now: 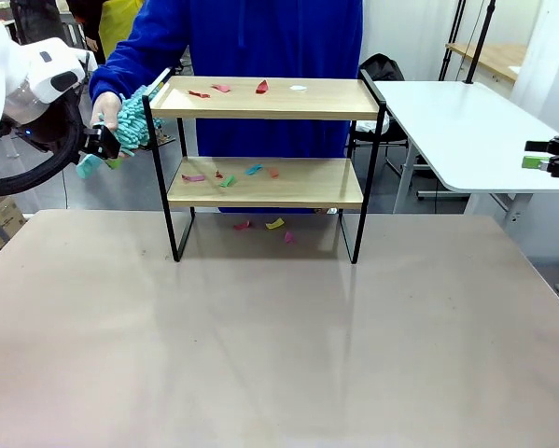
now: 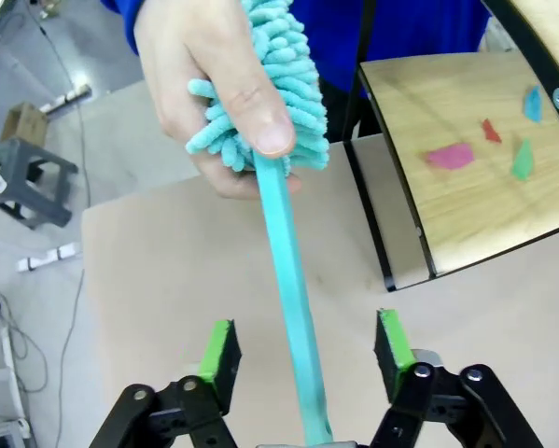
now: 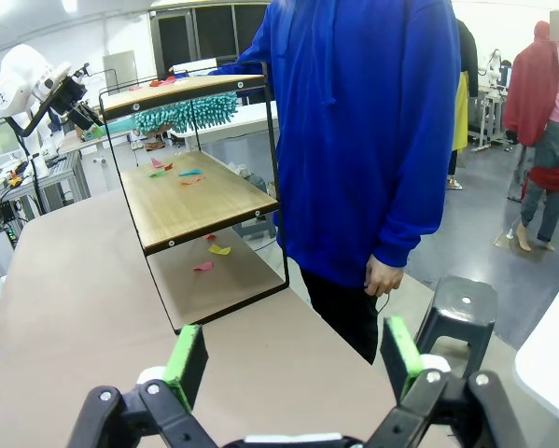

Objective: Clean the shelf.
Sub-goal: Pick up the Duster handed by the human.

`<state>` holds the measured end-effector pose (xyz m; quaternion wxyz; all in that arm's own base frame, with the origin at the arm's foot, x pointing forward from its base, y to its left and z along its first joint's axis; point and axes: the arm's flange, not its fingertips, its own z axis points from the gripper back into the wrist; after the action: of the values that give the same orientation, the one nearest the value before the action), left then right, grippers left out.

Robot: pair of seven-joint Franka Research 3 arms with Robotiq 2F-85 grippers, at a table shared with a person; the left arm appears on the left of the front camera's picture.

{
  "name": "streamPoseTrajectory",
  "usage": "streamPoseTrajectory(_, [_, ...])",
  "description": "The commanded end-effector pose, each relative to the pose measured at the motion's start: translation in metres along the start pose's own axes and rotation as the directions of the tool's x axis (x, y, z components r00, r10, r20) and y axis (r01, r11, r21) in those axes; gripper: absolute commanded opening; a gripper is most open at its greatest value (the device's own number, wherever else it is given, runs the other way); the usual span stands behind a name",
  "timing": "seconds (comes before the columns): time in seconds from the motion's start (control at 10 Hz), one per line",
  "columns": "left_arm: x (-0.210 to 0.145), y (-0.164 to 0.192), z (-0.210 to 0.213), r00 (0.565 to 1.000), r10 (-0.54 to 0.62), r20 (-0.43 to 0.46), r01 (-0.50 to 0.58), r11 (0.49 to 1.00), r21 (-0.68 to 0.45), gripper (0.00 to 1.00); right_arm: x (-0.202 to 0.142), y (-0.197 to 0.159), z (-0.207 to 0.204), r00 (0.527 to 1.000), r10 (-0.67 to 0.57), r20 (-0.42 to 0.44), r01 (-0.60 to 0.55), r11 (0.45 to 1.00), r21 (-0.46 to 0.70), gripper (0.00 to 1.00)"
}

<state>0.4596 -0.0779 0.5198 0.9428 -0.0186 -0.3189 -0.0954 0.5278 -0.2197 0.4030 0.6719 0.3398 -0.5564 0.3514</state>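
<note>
Straddling the flat handle of the fluffy teal chenille duster, the left gripper has its pads spread, touching neither side. The handle's long axis runs straight out to the person's hand. This is just left of the two-tier light-wood, black-framed shelf. The right gripper is spread and empty, well right of the shelf.

**A robotics lab in an open hall**

A white robot arm is seen mounted beside a bare tabletop. Plain white tables, dark stools, black stands and dark cabinets are set around it. Other people are seen farther off on a grey floor.
</note>
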Motion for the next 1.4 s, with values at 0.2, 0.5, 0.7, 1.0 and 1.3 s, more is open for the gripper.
streamPoseTrajectory(0.2, [0.0084, -0.0056, 0.0047, 0.999, 0.024, -0.025, -0.023, 0.999, 0.033, 0.00, 0.0018, 0.0009, -0.0015, 1.000, 0.003, 0.001, -0.003, 1.000, 0.003, 1.00])
streamPoseTrajectory(0.5, [0.0108, -0.0061, 0.0027, 0.998, 0.049, -0.029, -0.048, 0.998, 0.047, 0.00, 0.0018, 0.0009, -0.0015, 1.000, 0.003, 0.001, -0.003, 1.000, 0.003, 1.00])
streamPoseTrajectory(0.7, [0.0109, -0.0063, 0.0012, 0.997, 0.068, -0.037, -0.066, 0.996, 0.065, 0.00, 0.0018, 0.0009, -0.0015, 1.000, 0.003, 0.001, -0.003, 1.000, 0.003, 1.00])
streamPoseTrajectory(1.0, [0.0111, -0.0048, 0.0035, 0.996, 0.087, -0.027, -0.085, 0.993, 0.077, 0.00, 0.0018, 0.0009, -0.0015, 1.000, 0.003, 0.001, -0.003, 1.000, 0.003, 1.00])
streamPoseTrajectory(1.3, [0.0061, 0.0000, 0.0017, 0.997, 0.066, -0.031, -0.064, 0.997, 0.043, 0.00, 0.0018, 0.0009, -0.0015, 1.000, 0.003, 0.001, -0.003, 1.000, 0.003, 1.00])
